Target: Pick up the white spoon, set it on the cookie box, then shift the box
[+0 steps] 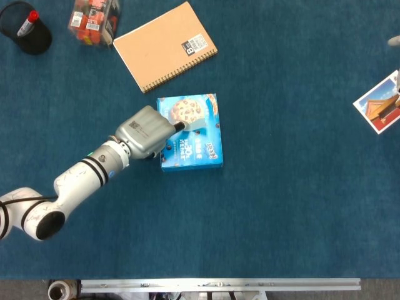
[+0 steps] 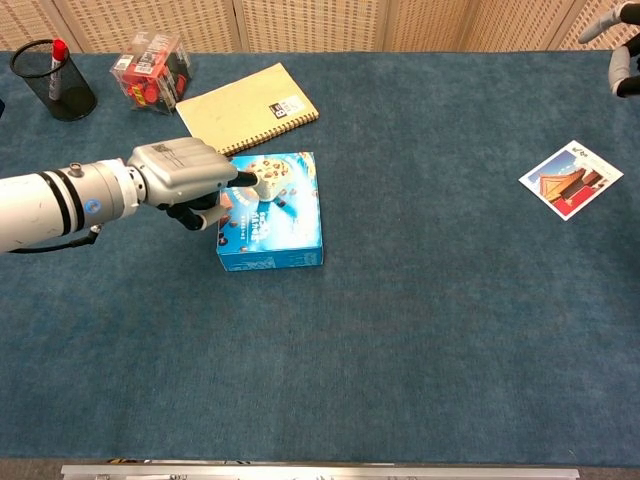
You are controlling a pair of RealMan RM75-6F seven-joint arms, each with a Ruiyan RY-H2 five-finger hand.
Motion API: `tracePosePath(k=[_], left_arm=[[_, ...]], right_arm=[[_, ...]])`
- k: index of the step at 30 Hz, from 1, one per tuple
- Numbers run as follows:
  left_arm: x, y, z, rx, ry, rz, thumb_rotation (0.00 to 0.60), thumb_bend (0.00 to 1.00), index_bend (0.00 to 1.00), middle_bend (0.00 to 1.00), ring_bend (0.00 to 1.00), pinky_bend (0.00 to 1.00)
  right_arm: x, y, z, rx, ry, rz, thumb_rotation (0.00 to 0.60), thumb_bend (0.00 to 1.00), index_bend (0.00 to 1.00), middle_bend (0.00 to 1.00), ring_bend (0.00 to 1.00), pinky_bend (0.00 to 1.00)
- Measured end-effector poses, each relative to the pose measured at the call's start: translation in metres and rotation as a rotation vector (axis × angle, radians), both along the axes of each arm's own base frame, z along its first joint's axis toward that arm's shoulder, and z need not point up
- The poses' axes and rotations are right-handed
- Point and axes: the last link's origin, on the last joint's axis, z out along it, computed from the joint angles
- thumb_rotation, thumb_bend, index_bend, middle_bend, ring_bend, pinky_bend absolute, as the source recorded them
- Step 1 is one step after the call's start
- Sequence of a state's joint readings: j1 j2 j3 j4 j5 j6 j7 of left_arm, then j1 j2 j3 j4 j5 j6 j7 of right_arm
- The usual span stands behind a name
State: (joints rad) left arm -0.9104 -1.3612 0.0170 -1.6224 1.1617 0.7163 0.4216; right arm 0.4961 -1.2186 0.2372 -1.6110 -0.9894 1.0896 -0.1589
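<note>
Now the left hand (image 1: 145, 132) reaches over the cookie box's (image 1: 199, 150) left edge, a pale fingertip over its lid; the box lies toward the table's far-left part. Whether the right hand (image 2: 621, 45) at the far-right corner is open or closed, I cannot tell.

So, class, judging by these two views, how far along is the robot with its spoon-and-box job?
Done: the left hand has reached the cookie box. In hand: that hand has its fingers at the blue cardboard cookie box; whether it touches the lid is unclear. Left: shifting the box, which lies just below the tan spiral notebook.
</note>
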Motion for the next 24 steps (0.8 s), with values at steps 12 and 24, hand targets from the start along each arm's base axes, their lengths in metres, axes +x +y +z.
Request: tracePosePath(k=[12, 24], left_arm=[[-0.007, -0.003, 0.006, 0.011, -0.001, 0.014, 0.600, 0.80, 0.18, 1.00, 1.00, 1.00], [-0.023, -0.013, 0.006, 0.015, 0.001, 0.017, 0.600, 0.80, 0.18, 1.00, 1.00, 1.00]], right_arm=[[0.003, -0.001, -0.002, 0.005, 0.000, 0.007, 0.600, 0.69, 0.30, 0.78, 0.92, 1.00], [0.004, -0.001, -0.001, 0.000, -0.007, 0.007, 0.600, 0.69, 0.30, 0.78, 0.92, 1.00]])
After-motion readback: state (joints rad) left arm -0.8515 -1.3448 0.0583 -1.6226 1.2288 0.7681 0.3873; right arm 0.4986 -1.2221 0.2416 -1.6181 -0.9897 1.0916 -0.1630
